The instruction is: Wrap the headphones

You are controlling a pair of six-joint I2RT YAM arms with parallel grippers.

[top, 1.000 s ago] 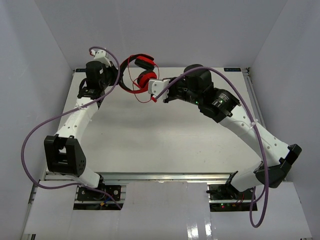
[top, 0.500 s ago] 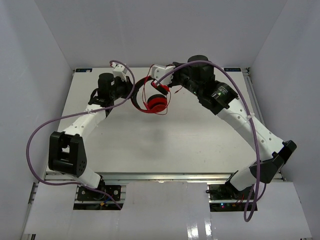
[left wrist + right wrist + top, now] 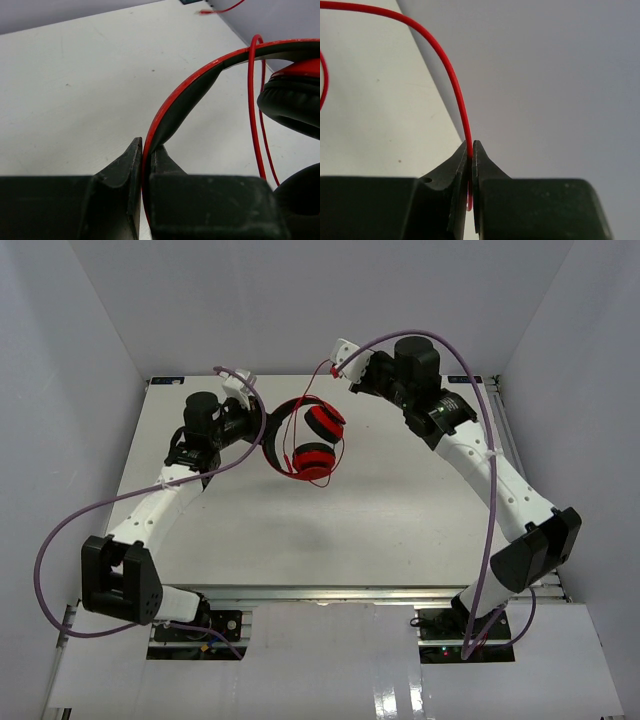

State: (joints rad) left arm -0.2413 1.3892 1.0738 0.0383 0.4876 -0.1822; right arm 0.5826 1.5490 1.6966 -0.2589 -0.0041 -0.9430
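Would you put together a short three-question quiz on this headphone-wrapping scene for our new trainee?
1. True or false: the left gripper is clamped on an ear pad of the headphones.
2. What does the right gripper pinch? A the red cable; B an ear pad; C a purple arm cable.
3. In the top view, which gripper is nearer the far wall?
Key: 1 false, it clamps the headband; 2 A; 3 the right gripper.
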